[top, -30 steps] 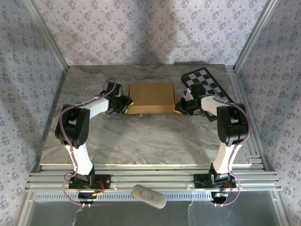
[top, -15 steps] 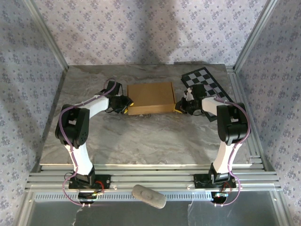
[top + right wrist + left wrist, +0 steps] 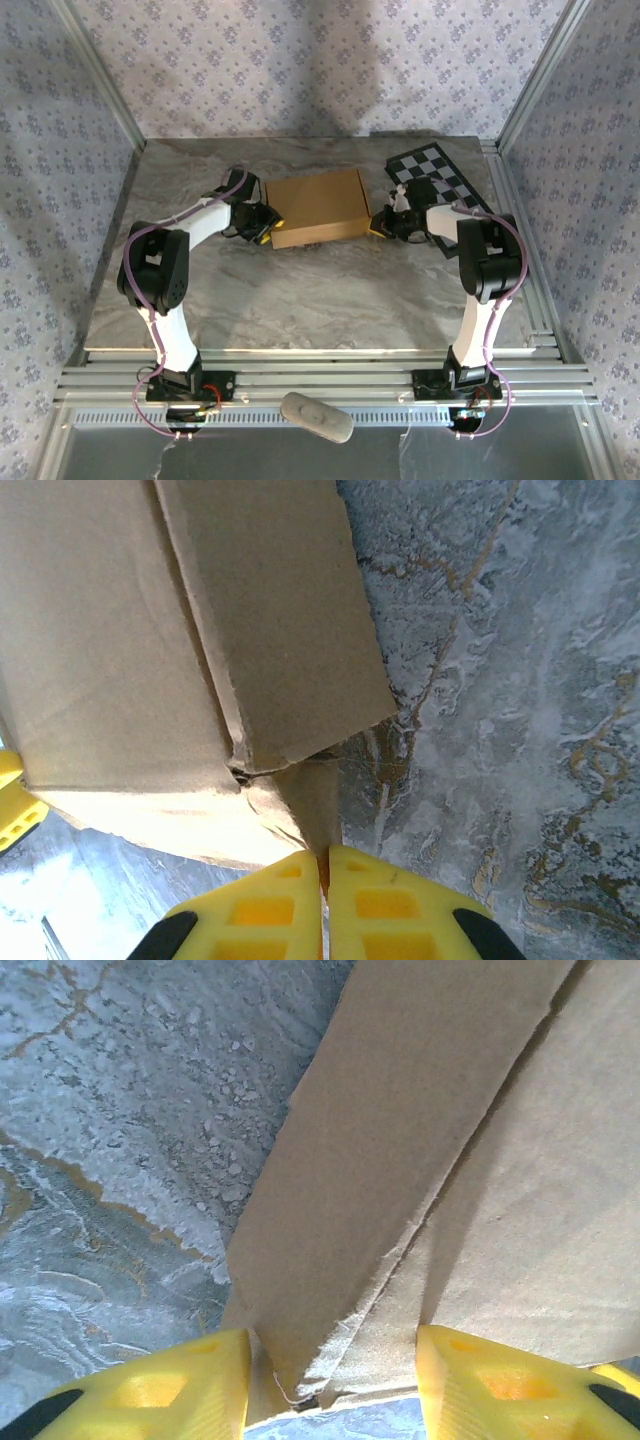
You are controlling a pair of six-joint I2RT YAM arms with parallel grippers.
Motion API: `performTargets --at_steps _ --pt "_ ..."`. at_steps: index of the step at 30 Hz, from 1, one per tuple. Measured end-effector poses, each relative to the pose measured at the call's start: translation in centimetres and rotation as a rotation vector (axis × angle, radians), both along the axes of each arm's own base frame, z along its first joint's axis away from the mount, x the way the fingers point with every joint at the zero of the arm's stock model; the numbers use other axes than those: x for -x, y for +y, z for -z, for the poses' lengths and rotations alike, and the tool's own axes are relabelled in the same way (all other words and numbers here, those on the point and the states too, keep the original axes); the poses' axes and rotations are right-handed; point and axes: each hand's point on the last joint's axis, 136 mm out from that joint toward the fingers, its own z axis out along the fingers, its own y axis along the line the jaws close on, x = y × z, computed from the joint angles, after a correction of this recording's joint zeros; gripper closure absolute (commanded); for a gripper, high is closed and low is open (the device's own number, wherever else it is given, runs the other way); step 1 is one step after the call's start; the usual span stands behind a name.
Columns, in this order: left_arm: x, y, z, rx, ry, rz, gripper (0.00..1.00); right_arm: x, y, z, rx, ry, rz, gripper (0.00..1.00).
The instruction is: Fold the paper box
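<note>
The tan paper box (image 3: pixel 319 207) lies closed and slightly skewed at the middle back of the marble table. At its near left corner my left gripper (image 3: pixel 268 228) stands open, its yellow fingers (image 3: pixel 150 1385) straddling that corner of the paper box (image 3: pixel 420 1160). My right gripper (image 3: pixel 380 226) is at the box's near right corner, shut on a thin cardboard flap (image 3: pixel 315 800) that sticks out from under the paper box (image 3: pixel 130 640). Its yellow fingers (image 3: pixel 262 905) press together on the flap's edge.
A black-and-white checkerboard panel (image 3: pixel 440 178) lies at the back right, just behind the right arm. Aluminium frame posts (image 3: pixel 100 75) and patterned walls enclose the table. A grey oblong object (image 3: pixel 316 417) rests on the rails below the table's front edge.
The box has rotated slightly, its right end now further back and its left front corner nearer. Both grippers shifted with it at its two near corners.
</note>
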Motion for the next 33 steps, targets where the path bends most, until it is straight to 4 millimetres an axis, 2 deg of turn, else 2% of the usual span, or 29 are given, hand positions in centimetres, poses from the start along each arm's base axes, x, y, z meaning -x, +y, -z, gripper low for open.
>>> performTargets --at_steps 3,8,13,17,20,25,29,33 --pt "0.2 0.5 -0.2 -0.025 0.016 0.0 0.4 0.0 0.0 0.0 0.003 0.0 0.002 0.91" --pt "-0.4 1.8 -1.8 -0.057 0.005 -0.01 0.38 -0.3 0.2 -0.3 0.002 -0.005 -0.002 0.91" --pt "-2.7 3.4 -3.8 -0.06 -0.048 -0.026 0.37 -0.6 0.3 -0.3 0.003 -0.001 -0.005 0.9" --pt "-6.2 3.6 -4.8 -0.1 -0.105 -0.003 0.34 -0.7 0.4 -0.3 0.005 0.002 -0.008 0.9" --pt "-8.1 3.5 -4.4 -0.14 -0.138 0.022 0.32 -0.6 0.4 -0.3 0.008 0.006 -0.011 0.9" --pt "-9.7 2.7 -2.8 -0.189 -0.148 0.068 0.32 -0.5 0.3 -0.1 0.013 0.01 -0.018 0.9" --pt "-11.5 1.5 -1.6 -0.196 -0.158 0.094 0.39 -0.7 0.4 -0.1 0.012 0.015 -0.023 0.9" --pt "-12.0 0.8 -0.4 -0.188 -0.129 0.106 0.47 -1.1 0.5 -0.6 0.011 -0.001 -0.025 0.89"
